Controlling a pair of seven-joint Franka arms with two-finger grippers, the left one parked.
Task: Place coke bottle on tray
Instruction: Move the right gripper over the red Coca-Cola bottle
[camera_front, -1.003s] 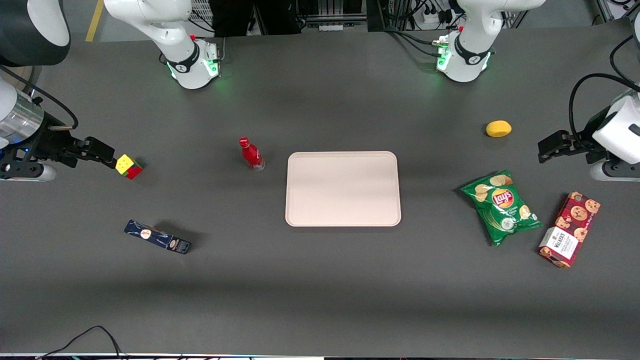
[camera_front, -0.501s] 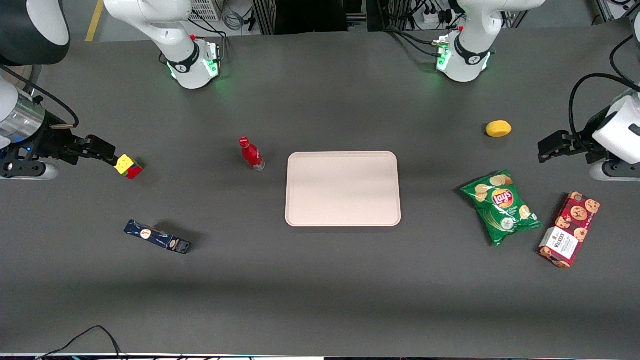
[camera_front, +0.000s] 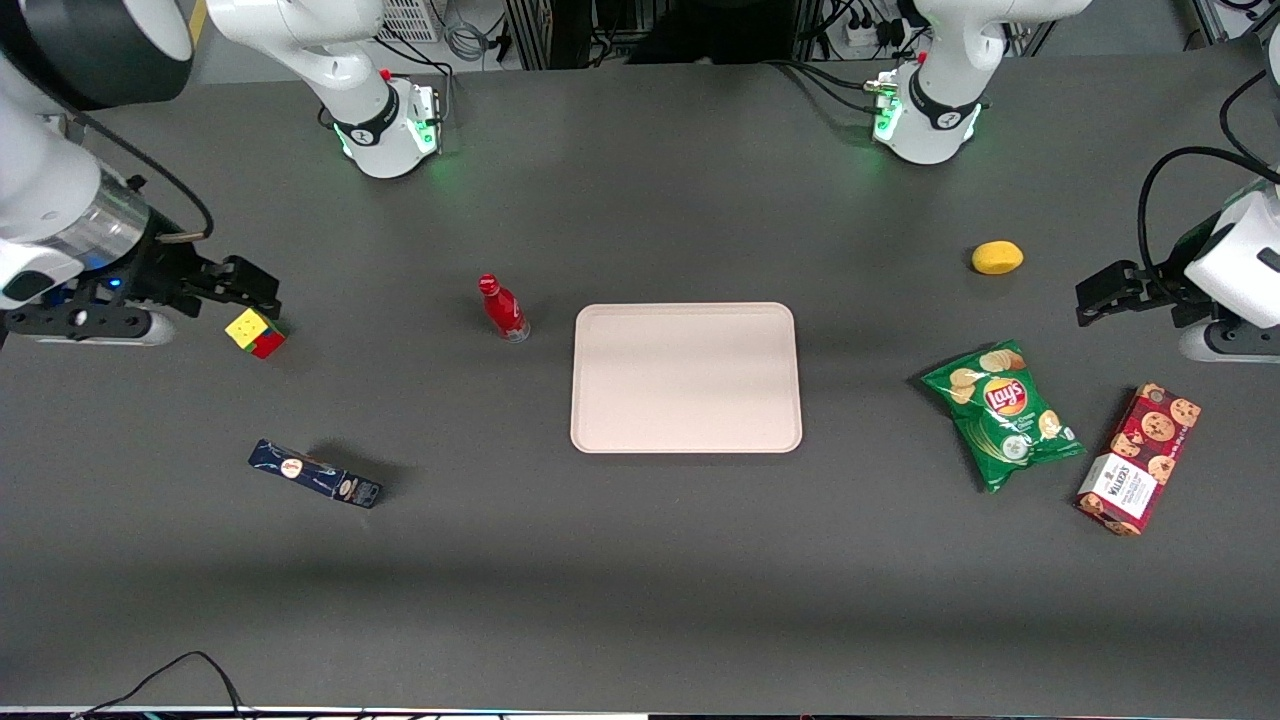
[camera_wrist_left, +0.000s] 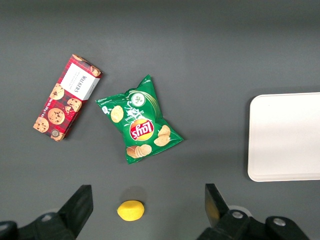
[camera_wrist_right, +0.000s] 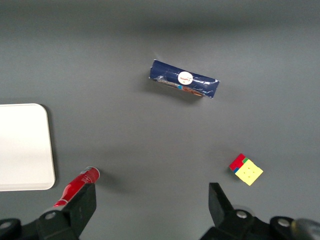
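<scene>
The coke bottle (camera_front: 502, 309), small and red with a red cap and clear base, stands upright on the dark table just beside the tray (camera_front: 686, 377), on the side toward the working arm. The tray is large, flat, pale pink-beige and holds nothing. My right gripper (camera_front: 255, 292) is open and empty, raised near the working arm's end of the table, high up between the colour cube (camera_front: 254, 333) and the bottle. In the right wrist view the bottle (camera_wrist_right: 76, 187) shows partly covered by one finger (camera_wrist_right: 80, 205), and the tray's corner (camera_wrist_right: 25, 147) is in sight.
A dark blue oblong box (camera_front: 315, 474) lies nearer the front camera than the cube; it also shows in the right wrist view (camera_wrist_right: 184, 85), as does the cube (camera_wrist_right: 246, 169). Toward the parked arm's end lie a lemon (camera_front: 997, 257), a green chip bag (camera_front: 1002, 412) and a cookie box (camera_front: 1139, 458).
My right gripper has moved toward the table's middle and now hangs between the colour cube and the bottle. The bottle, tray and other things have not moved.
</scene>
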